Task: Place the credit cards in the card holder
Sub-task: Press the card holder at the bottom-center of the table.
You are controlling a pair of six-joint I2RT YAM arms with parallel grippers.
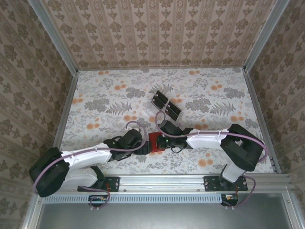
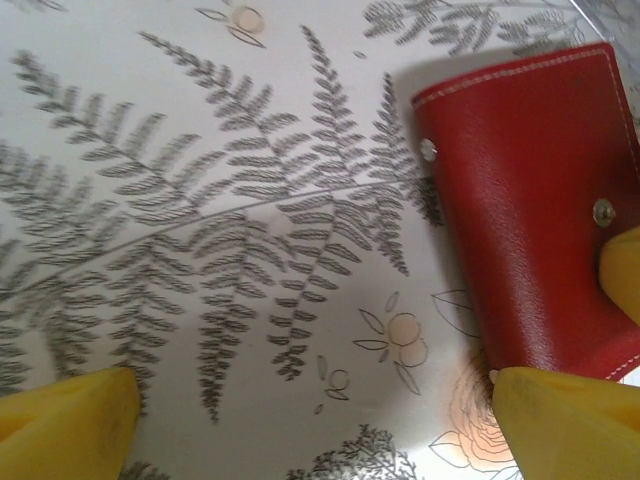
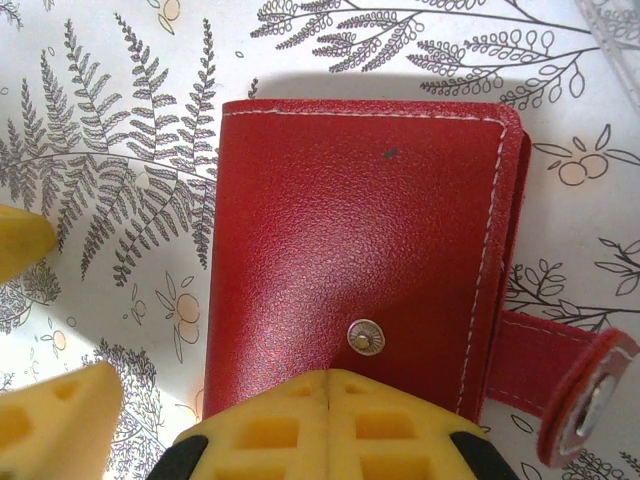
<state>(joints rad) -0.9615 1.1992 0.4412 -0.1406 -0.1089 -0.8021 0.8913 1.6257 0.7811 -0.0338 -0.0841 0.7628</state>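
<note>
Wallet [image 1: 156, 142] lies folded at the near middle, between both grippers; cards [image 1: 166, 106] sit farther off.
Opening step, I judge: right gripper [image 3: 330, 425] fingers together over it, left gripper [image 2: 315, 440] fingers wide apart; next, lift its cover.

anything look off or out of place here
Nothing damaged. The wallet lies folded shut with its snap strap undone and sticking out sideways; the cards sit in a clear plastic tray askew on the table, outside the wallet.
</note>
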